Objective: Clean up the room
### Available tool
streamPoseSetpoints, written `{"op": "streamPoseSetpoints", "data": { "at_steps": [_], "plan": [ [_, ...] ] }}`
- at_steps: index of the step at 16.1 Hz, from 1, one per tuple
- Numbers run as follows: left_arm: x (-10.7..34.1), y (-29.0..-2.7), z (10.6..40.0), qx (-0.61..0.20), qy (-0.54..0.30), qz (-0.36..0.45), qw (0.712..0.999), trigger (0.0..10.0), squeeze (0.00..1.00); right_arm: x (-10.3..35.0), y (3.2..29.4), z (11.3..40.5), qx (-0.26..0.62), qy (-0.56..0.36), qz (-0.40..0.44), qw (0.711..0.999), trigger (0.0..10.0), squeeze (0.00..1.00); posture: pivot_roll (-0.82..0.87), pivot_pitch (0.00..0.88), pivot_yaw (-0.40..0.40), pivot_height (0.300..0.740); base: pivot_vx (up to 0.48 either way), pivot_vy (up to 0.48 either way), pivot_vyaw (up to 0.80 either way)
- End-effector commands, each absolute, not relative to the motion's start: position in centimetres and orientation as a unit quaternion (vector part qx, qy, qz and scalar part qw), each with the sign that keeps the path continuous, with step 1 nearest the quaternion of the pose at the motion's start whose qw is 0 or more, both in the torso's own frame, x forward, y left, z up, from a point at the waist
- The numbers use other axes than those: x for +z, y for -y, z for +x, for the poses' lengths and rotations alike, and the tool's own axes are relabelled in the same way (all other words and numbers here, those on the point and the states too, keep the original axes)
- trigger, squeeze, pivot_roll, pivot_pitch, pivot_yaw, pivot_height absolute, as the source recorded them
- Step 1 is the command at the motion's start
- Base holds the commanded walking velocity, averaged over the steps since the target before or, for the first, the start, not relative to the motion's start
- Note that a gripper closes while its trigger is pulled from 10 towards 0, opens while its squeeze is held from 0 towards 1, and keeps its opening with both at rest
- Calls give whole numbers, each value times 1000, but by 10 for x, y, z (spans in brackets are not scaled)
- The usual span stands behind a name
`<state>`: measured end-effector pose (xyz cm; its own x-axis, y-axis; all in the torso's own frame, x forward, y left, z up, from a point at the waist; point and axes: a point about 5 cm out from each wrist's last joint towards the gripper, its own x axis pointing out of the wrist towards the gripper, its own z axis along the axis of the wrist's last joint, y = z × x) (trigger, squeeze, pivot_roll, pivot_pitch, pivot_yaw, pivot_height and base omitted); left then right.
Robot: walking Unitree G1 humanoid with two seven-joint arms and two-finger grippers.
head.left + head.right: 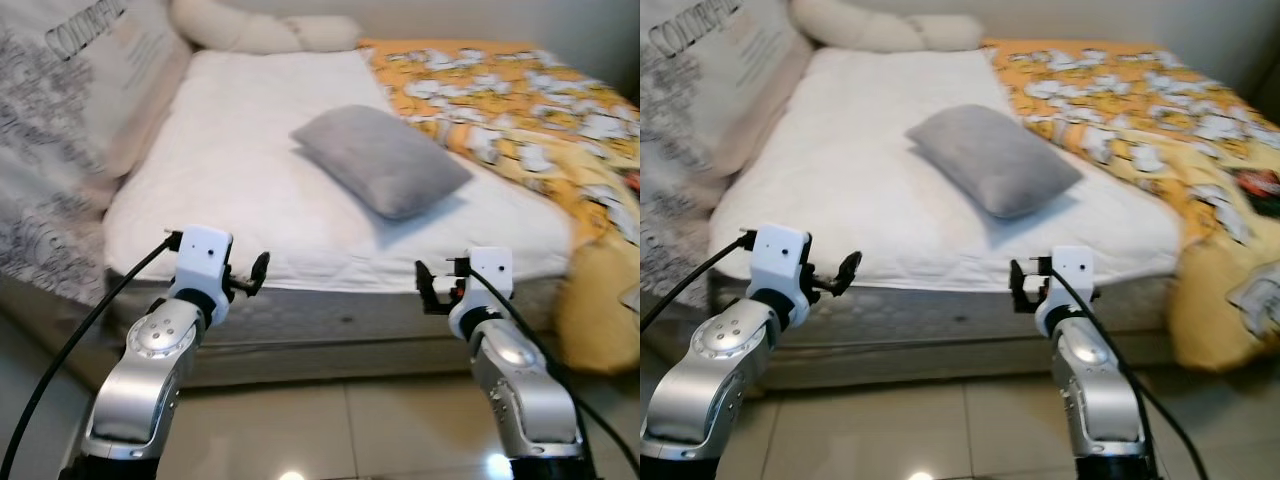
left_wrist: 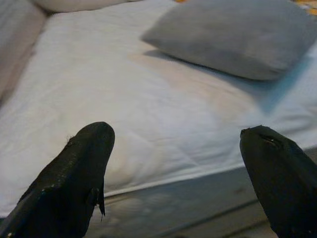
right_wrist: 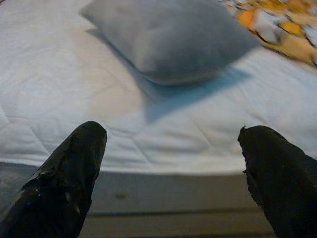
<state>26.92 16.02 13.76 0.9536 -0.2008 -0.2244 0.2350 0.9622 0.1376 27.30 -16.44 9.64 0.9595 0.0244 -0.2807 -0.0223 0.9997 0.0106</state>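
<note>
Nearest is the glossy pale tiled floor [image 1: 330, 420], bare between the two silver arms. The left gripper [image 2: 176, 171] hangs in the air just short of the foot edge of the low bed with the white quilted sheet [image 1: 250, 190], its two black fingers [image 2: 74, 178] spread wide with nothing between them. The right gripper [image 3: 173, 173] is held level with it, also before that edge, its fingers [image 3: 277, 173] likewise parted and empty. Neither touches the mattress.

Past the edge lies a broad strip of bare white sheet, then the soft grey rectangular pillow [image 1: 380, 158], flat and set askew on the middle of the bed (nearer the right gripper than the left). Just beside it, on the robot's right, the yellow-orange patterned blanket [image 1: 520, 95] covers that side and spills over the foot corner. On the left a large printed grey-and-white cushion [image 1: 70, 110] leans along the bed's side. Farthest, cream pillows [image 1: 260, 30] rest at the head.
</note>
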Motion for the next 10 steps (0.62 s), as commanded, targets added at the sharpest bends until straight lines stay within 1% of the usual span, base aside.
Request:
{"op": "streamPoseSetpoints", "data": {
  "at_steps": [1, 4, 10],
  "plan": [
    [135, -166, 269, -103, -113, 83, 985, 10000, 0, 104, 157, 279, 22, -121, 5, 992, 10000, 0, -98, 0, -40, 740, 386, 0, 0],
    [134, -166, 269, -104, -113, 84, 985, 10000, 0, 102, 159, 279, 17, -121, -3, 992, 10000, 0, -102, 0, -39, 740, 387, 0, 0],
    [133, -164, 270, -111, -115, 87, 983, 10000, 0, 102, 159, 279, 24, -125, 10, 992, 10000, 0, -111, 0, -41, 740, 384, 0, 0]
  ]
}}
